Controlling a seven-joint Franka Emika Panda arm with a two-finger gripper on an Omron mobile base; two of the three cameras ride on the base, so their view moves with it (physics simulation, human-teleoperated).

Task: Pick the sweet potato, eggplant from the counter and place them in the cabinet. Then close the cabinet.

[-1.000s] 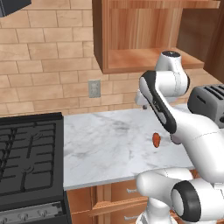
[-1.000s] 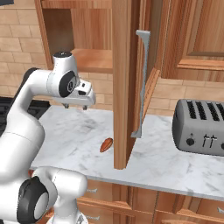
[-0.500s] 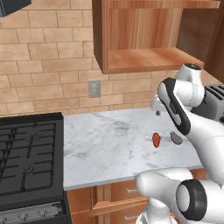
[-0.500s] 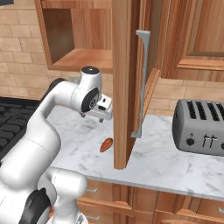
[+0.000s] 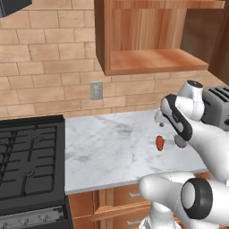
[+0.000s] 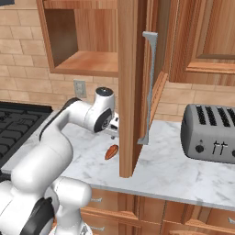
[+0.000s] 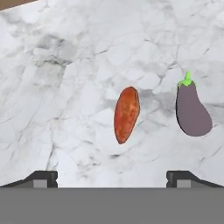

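The job has hardly begun; the sweet potato (image 7: 126, 114) and the eggplant (image 7: 192, 111) both lie on the bench (image 7: 65, 87), and the cabinet (image 5: 147, 40) has nothing on its shelf, with its door (image 6: 131, 82) wide open; both things must still go up, then the door must be shut; the gripper (image 7: 112, 177) hangs over the bench with its jaws spread wide and nothing in them; in the hand view the sweet potato sits at 12 o'clock from the gripper, and the eggplant at 3 o'clock from the sweet potato, near but not touching; the sweet potato is a rough orange-red oval; the eggplant is smooth, dark purple, pear-shaped, with a green top; the bench is white marble with grey veins; the cabinet is reddish-brown wood.
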